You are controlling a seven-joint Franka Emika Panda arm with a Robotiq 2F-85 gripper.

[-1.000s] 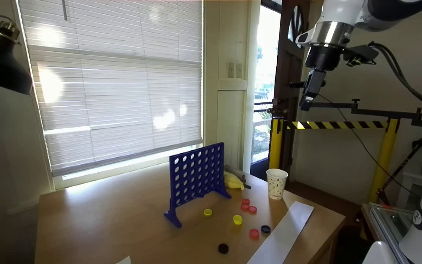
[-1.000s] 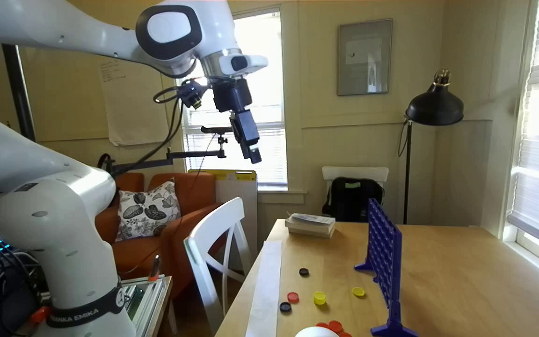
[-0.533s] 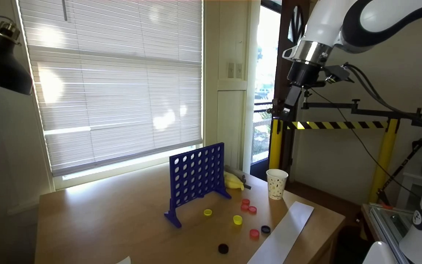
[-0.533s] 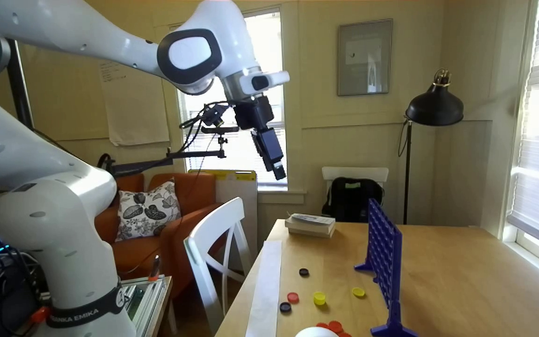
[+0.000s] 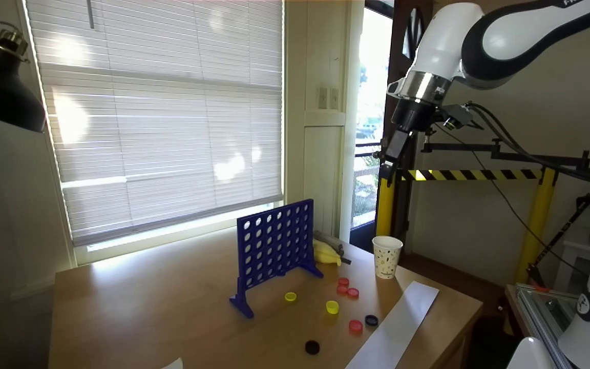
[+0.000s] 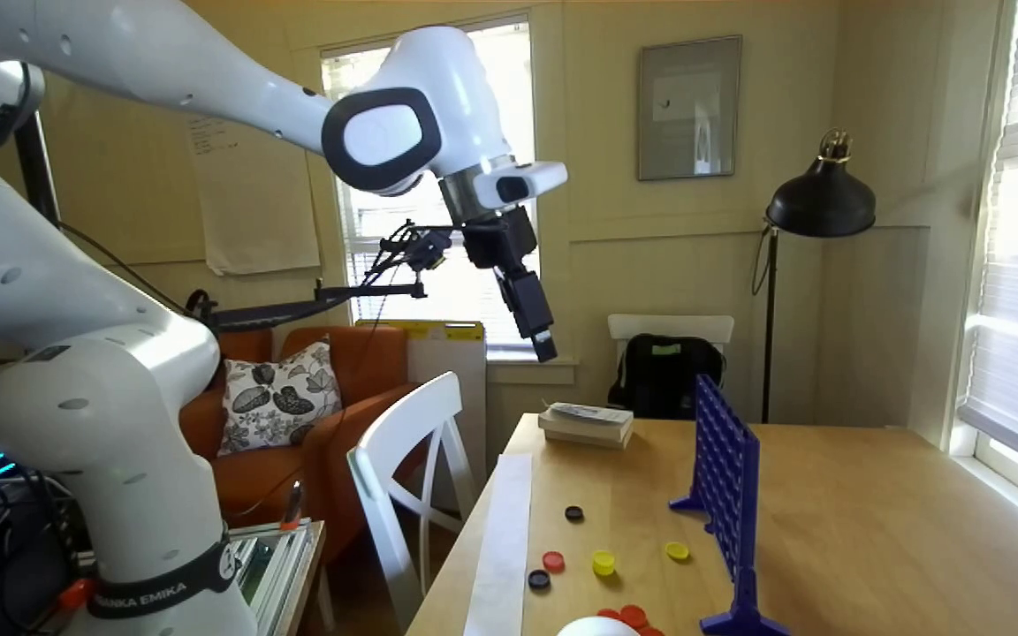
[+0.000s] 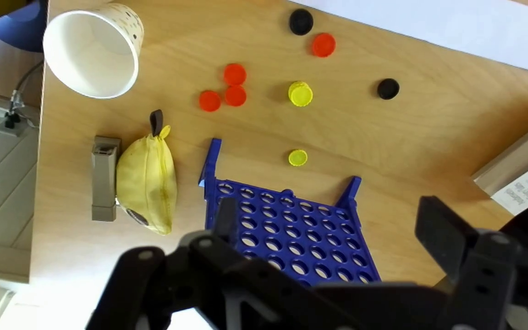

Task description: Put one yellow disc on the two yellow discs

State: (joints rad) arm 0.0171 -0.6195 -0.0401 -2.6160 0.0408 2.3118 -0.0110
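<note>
Hanging well up off the counter (image 6: 871, 503), angled downward in both exterior views, with the gripper (image 7: 330, 220) spread wide at the tips. Seeing one yellow disc (image 7: 298, 157) just lying by itself between the blue grid (image 7: 287, 224) and the two yellow discs (image 7: 300, 95), so a bit closer to the edge by the window (image 5: 162, 123) than that little stack. Also spotting three red discs (image 7: 235, 96) over toward the edge with the paper cup (image 7: 92, 55), plus books (image 6: 587, 428) near the corner at the end of the paper strip (image 6: 502, 539).
</note>
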